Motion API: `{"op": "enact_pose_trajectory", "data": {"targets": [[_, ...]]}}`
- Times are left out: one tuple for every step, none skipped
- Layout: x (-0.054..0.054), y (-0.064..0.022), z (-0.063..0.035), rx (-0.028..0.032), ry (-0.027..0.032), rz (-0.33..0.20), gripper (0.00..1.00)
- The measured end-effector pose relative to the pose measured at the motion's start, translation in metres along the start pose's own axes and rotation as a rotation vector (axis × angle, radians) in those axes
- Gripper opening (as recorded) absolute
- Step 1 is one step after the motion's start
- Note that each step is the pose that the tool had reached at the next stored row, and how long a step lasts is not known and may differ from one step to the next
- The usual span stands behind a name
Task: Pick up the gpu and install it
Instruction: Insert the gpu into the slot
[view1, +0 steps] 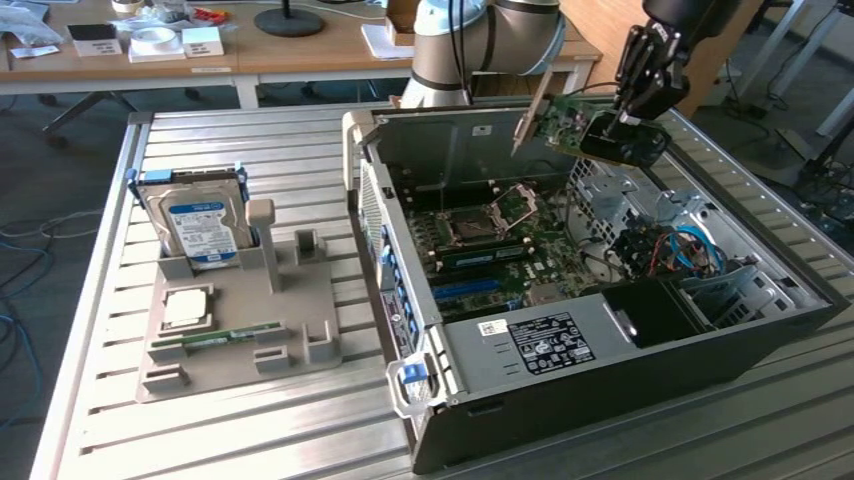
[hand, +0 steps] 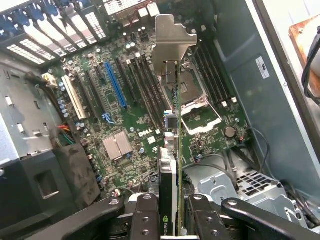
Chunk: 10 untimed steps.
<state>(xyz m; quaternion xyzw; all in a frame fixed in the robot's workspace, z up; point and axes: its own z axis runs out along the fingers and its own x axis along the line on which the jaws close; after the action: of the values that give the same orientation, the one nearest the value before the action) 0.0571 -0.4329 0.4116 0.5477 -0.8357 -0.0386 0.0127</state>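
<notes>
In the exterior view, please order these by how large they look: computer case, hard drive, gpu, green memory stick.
1. computer case, clearly largest.
2. hard drive and gpu: they look alike, and the gpu is held high and partly behind the gripper, so I leave them unranked.
3. memory stick, smallest.

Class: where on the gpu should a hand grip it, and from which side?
Pinch the gpu across its flat faces, from above, at the end away from its bracket, as the hand does: the card is thin and upright, leaving its lower edge free.
</notes>
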Motion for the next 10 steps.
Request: {"op": "enact_pose_trajectory", "data": {"targets": [[-0.0001,0.0,0.0001,-0.0002,0.0007,-0.009,0.27],[-0.0002,0.0,0.0001,-0.0004,0.0015,-0.019,0.27],[-0.0003,0.0,0.0002,-0.0006,0.0021,-0.028,0.27],[-0.0004,0.0001,0.0002,-0.0008,0.003,-0.037,0.27],[-0.0005,0.0002,0.0003,-0.001,0.0038,-0.047,0.27],[-0.0008,0.0003,0.0005,-0.0012,0.0046,-0.057,0.27],[-0.001,0.0003,0.0007,-0.0014,0.0054,-0.068,0.27],[-0.0012,0.0004,0.0009,-0.0017,0.0063,-0.08,0.27],[-0.0014,0.0005,0.0011,-0.0019,0.0072,-0.092,0.27],[-0.0016,0.0006,0.0013,-0.0021,0.0082,-0.104,0.27]]}}
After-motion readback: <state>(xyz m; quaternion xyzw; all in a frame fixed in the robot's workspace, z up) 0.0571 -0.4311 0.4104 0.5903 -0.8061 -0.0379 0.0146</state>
